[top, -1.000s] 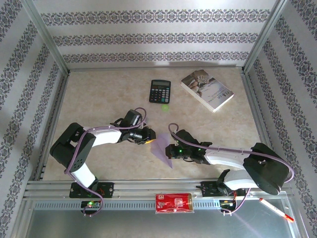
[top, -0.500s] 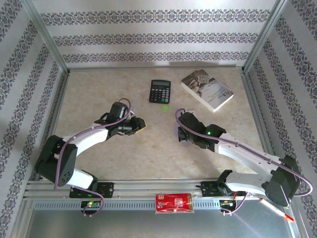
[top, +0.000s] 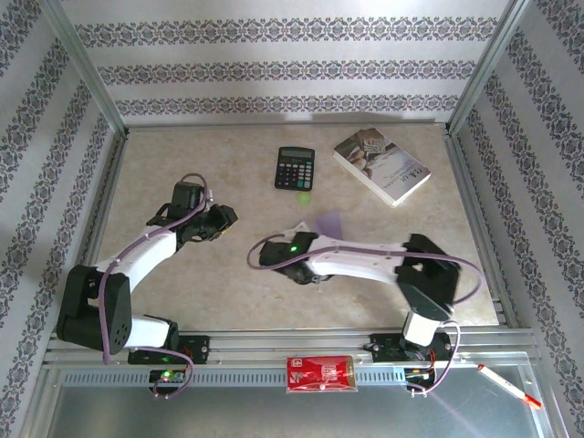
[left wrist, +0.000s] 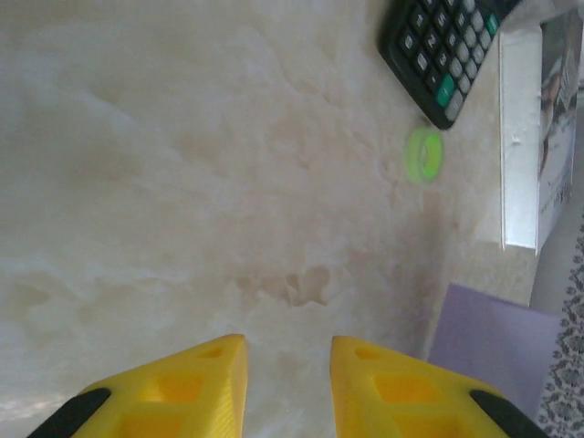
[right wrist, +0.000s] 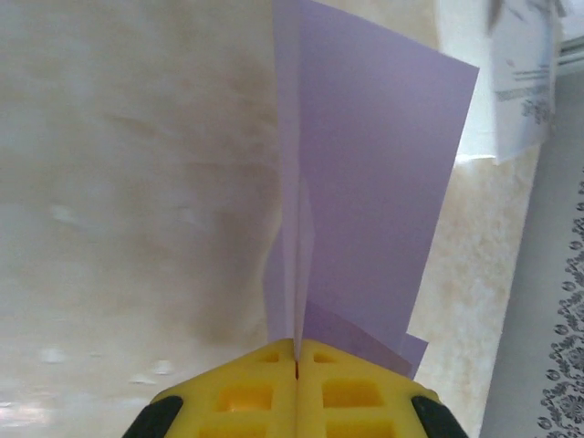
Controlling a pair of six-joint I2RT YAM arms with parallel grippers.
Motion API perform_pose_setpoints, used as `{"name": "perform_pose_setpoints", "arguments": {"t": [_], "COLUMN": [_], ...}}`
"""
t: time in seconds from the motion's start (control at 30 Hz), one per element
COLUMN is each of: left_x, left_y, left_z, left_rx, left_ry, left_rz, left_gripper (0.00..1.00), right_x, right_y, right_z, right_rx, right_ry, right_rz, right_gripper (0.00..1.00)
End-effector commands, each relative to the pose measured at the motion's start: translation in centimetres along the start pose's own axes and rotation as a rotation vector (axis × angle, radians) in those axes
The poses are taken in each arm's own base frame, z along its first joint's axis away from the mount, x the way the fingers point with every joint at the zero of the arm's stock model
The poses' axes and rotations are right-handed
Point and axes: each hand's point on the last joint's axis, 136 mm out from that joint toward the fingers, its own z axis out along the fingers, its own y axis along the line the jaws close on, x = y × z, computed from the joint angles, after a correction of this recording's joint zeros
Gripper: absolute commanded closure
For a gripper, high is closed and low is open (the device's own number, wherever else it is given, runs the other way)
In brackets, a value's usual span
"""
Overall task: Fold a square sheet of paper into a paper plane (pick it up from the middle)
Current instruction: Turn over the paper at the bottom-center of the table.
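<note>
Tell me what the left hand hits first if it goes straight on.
Probably bare tabletop: the left hand points at open surface, calculator and green disc lying off to the right, though depth is unclear.

Robot lab test cell: alu frame (top: 274,344), wallpaper-print walls (top: 292,55), marble-look tabletop (top: 182,155).

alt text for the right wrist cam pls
The yellow right gripper is shut on folded lilac paper, which stretches away from the camera above a beige marbled table. Part of a white printed book shows at top right.
</note>
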Motion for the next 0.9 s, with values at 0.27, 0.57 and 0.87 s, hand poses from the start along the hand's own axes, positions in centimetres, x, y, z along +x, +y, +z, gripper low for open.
{"name": "perform_pose_setpoints", "arguments": {"t": [0.27, 0.57, 0.87], "left_x": [-2.5, 2.8, 17.8], "left_y": [1.7, 0.1, -8.9], "left_z": [-1.9, -1.2, 1.7], "left_rx": [-0.019, 0.07, 0.208], "left_ry": [-0.036, 0.096, 0.326], "left_rz": [-0.045, -0.039, 0.192], "left_gripper": [0.66, 0.6, 0.78], "right_x": [-2.1, -4.6, -0.1], "right_y": [11.4, 10.9, 1.8], "right_z": [-0.7, -7.2, -1.7], "right_rx": [-0.215, -0.599, -0.871], "right_ry": [0.006, -0.106, -0.081], "right_rz": [0.007, 0.184, 0.582], "right_gripper": [0.81, 0.65, 0.5]}}
